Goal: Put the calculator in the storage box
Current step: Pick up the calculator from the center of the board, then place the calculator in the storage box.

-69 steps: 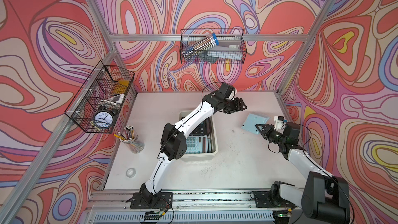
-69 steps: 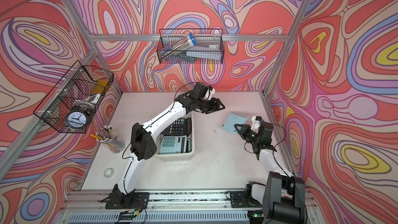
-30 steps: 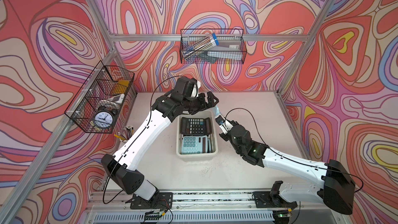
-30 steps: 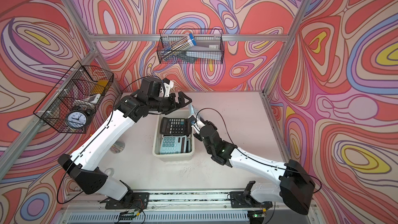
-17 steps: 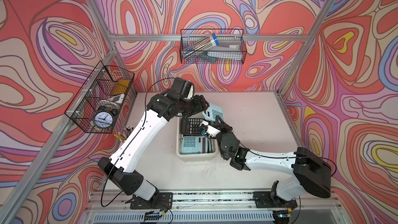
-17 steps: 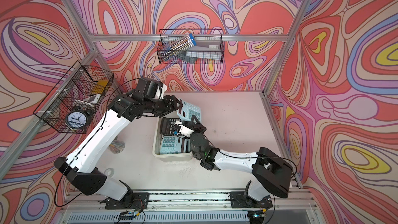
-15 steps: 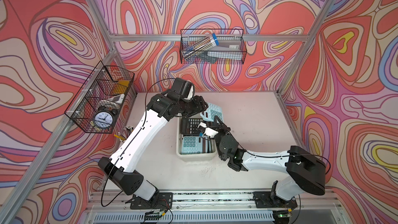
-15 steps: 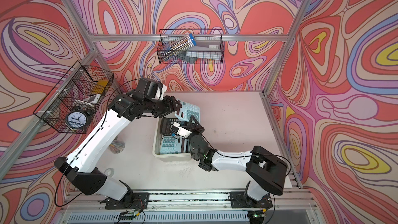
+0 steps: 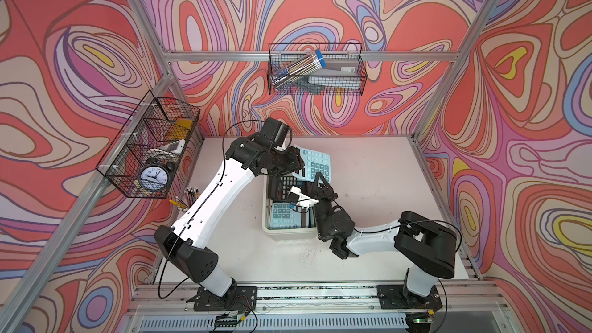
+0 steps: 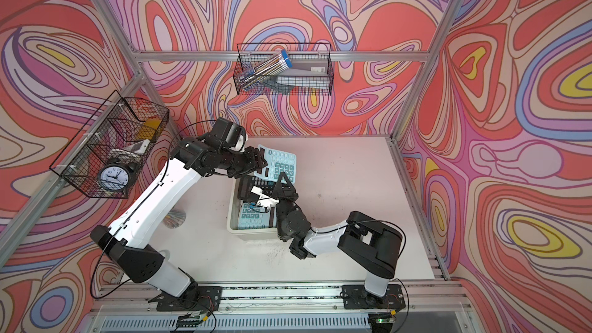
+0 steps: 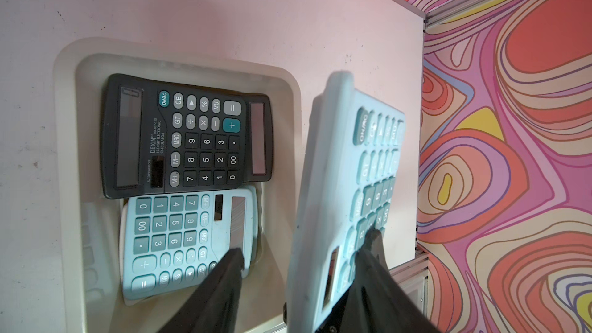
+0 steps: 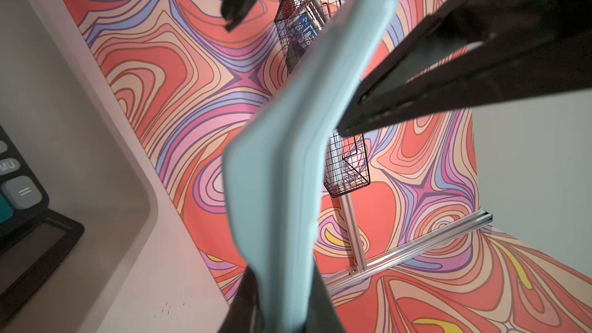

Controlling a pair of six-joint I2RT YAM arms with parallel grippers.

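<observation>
right tool (image 12: 282,273) – clenched on calculator (image 9: 315,163) edge | left tool (image 11: 304,241) – astride it, unclamped | calculator tilted beside box (image 9: 288,236), counter (image 9: 368,219) middle

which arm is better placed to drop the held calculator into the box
Left, probably. The left gripper straddles the calculator, and its wrist view looks down into the box. The right gripper clamps it from below, pointing up, so lowering would likely be awkward.

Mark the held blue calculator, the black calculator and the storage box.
held blue calculator (image 9: 315,163), a top view, keypad.
black calculator (image 11: 205,142), left wrist view, keypad.
storage box (image 11: 65,155), left wrist view, rim.
</observation>
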